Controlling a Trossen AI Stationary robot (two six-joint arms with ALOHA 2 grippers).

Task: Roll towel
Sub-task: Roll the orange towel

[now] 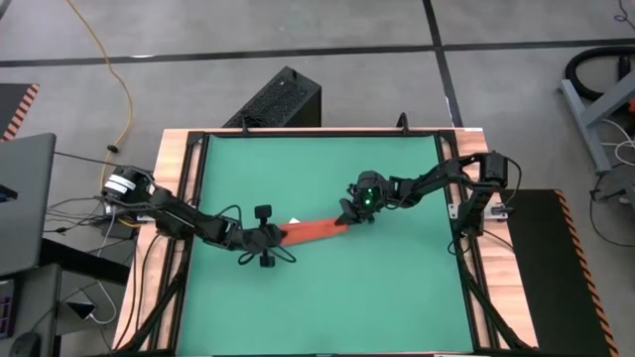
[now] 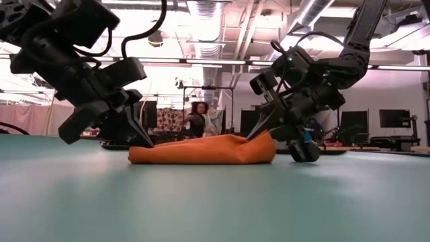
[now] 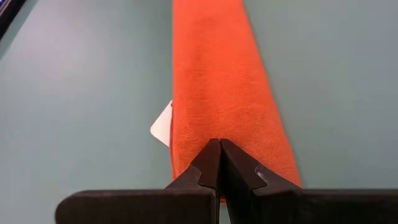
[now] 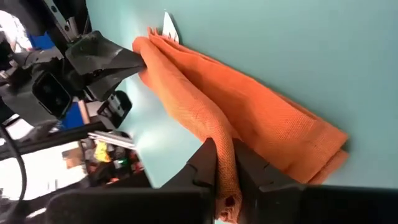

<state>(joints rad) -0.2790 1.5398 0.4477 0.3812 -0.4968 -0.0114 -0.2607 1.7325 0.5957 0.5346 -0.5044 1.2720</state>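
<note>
Cloth: I see the orange-red woven towel (image 1: 316, 232) folded into a long narrow band, several layers thick, with a fine ribbed weave that shows clearly in the left wrist view.
Cloth position: it lies near the middle of the green table mat (image 1: 327, 307), running at a slant between my two arms.
Cloth profile: from the low view the towel (image 2: 205, 149) is a low, plump mound, thickest at the end by my right arm and tapering toward my left arm.
Tag: a small white tag (image 3: 163, 123) pokes out flat onto the mat from one long edge, close to the end my left arm holds.
Left gripper: my left gripper (image 3: 220, 163) sits at one narrow end of the band, fingers pressed fully together at the towel's edge; I cannot tell whether they pinch any cloth.
Right gripper: my right gripper (image 4: 225, 163) is at the opposite end, jaws narrow, with a raised fold of the towel (image 4: 249, 121) pinched between them and lifted off the layers below.
Far end layers: beside that pinched fold the stacked edges lie splayed and slightly uneven on the mat.
Background: a person (image 2: 196, 119) shows far behind the table in the low view.
</note>
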